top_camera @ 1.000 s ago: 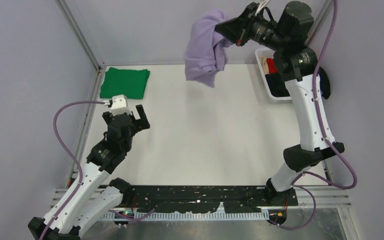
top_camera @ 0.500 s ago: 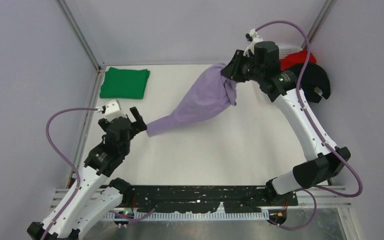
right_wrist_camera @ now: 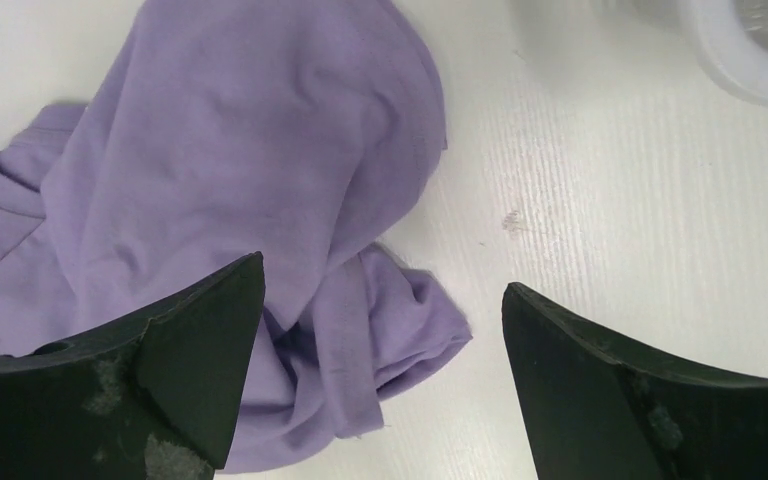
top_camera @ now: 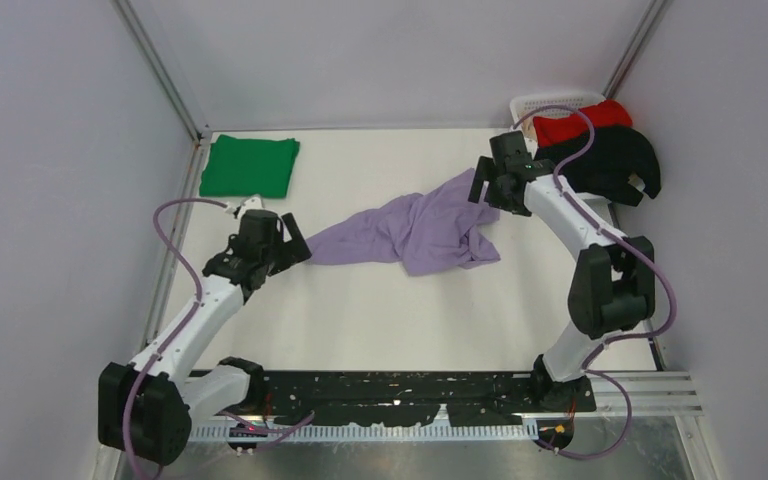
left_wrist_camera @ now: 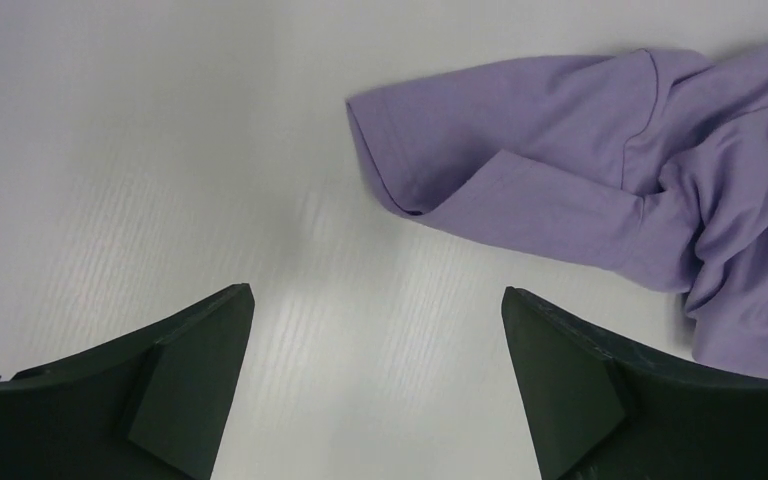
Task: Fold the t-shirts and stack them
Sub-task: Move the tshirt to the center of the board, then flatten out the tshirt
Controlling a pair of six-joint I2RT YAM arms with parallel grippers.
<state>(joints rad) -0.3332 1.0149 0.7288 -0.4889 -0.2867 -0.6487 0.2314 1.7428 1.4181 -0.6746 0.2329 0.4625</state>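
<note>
My left tool (top_camera: pixel 295 243), jaws apart, hangs beside a sleeve of the lavender shirt (top_camera: pixel 410 228), which lies crumpled on the surface (top_camera: pixel 380 300). My right tool (top_camera: pixel 482 190), also apart, hovers over its far end. I judge flattening is in hand: next, each tool must pinch 1 edge and pull outward.

No writing, label, brand mark or number is legible in any view. The lavender t-shirt (top_camera: pixel 415 228) at centre and the green t-shirt (top_camera: pixel 250 166) at far left show plain, unprinted fabric.
</note>
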